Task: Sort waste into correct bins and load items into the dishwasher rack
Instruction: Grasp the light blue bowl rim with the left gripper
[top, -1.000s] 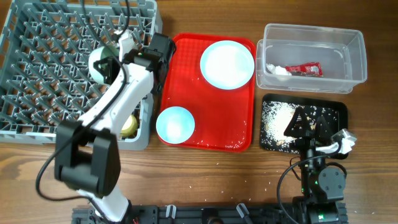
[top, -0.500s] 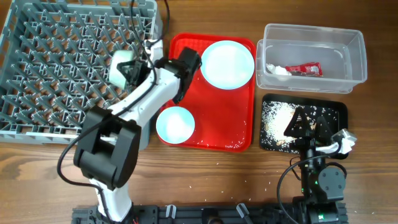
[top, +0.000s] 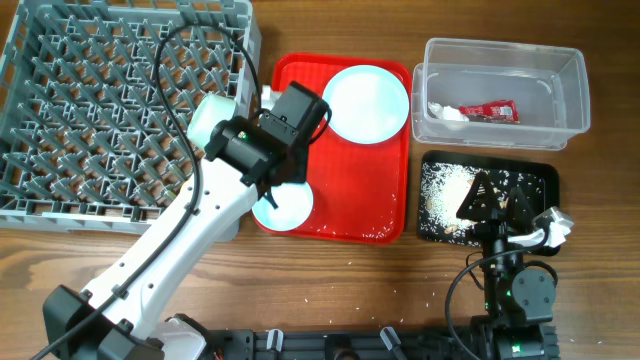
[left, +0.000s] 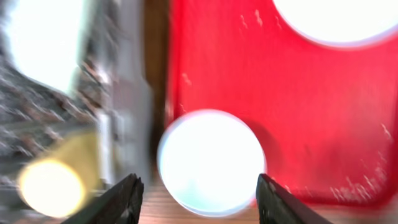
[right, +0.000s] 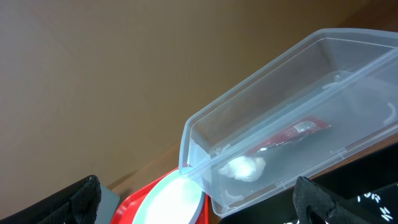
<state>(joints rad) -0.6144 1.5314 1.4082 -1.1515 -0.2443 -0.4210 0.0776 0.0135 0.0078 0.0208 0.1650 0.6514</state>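
Wood-grain table (top: 340, 275) fills the overhead view, with the grey dishwasher rack (top: 90, 110) at far left and a flat red tray (top: 350, 190) just right of it.

The left arm (top: 190, 240) runs from the near edge diagonally up to the red tray's left side. The left gripper (left: 198, 182) points down, its fingers spread wide and empty, well above a pale-blue bowl (left: 211, 162) on the tray's near-left corner. The right arm sits folded at the near right. The right gripper (right: 198, 186) hangs over the black tray (top: 545, 175), fingers apart and holding nothing.

A clear tub (top: 500, 47) stands at far right, the black tray just near of it. The round plate (top: 365, 103) lies on the red tray's far end.

In the blurred left wrist view, the yellow cup (left: 53, 186) shows in the rack's near-right corner.

Inside the tub lie the red wrapper (top: 490, 110) and, beside it, the white scrap (top: 445, 112). Whitish crumbs (top: 443, 195) cover the black tray's left part.

Print on the wrapper is too small to read.
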